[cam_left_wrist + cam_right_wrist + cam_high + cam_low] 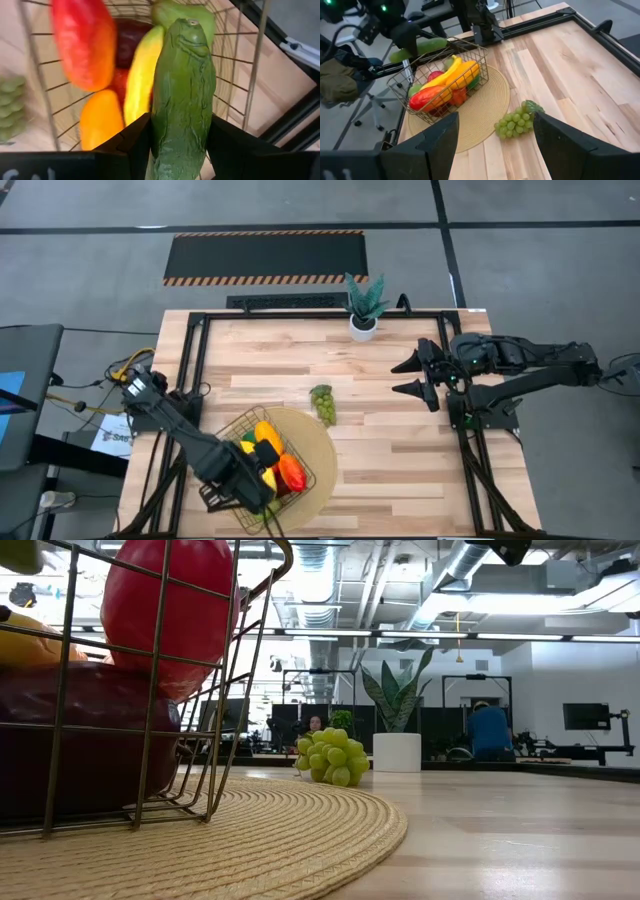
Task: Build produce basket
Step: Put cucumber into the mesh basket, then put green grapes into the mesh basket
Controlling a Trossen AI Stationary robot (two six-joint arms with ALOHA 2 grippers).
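One gripper works: the left gripper (175,145) is clenched around the green cucumber (182,95) at the basket (232,423) (about seven o'clock on the table (400,380)), which holds a banana (452,72) and mango (427,97). The grapes (323,404) lie near centre. The right gripper (412,377) hangs spread at three o'clock.

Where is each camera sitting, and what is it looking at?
High view: above the table, looking straight down; shows both arms, the basket and the grapes.
Low view: at tabletop height beside the mat, facing the room; no arm shows clearly.
Left wrist view: on the left arm, looking into the basket; the left gripper clamps the cucumber.
Right wrist view: on the right arm, facing the basket; the right gripper is open.
Shared: every view shows the grapes.
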